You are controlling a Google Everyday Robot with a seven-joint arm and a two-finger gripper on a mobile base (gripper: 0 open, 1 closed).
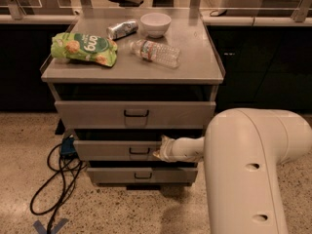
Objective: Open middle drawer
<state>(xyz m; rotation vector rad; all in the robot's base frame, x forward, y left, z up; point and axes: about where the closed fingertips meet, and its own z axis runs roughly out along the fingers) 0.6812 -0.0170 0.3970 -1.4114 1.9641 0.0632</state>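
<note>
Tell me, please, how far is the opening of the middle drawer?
Done: the gripper is at the middle drawer, just right of its handle. In hand: getting hold of the drawer's front edge; a grasp is not visible. Left: the pull itself; the drawer's inside does not show.
</note>
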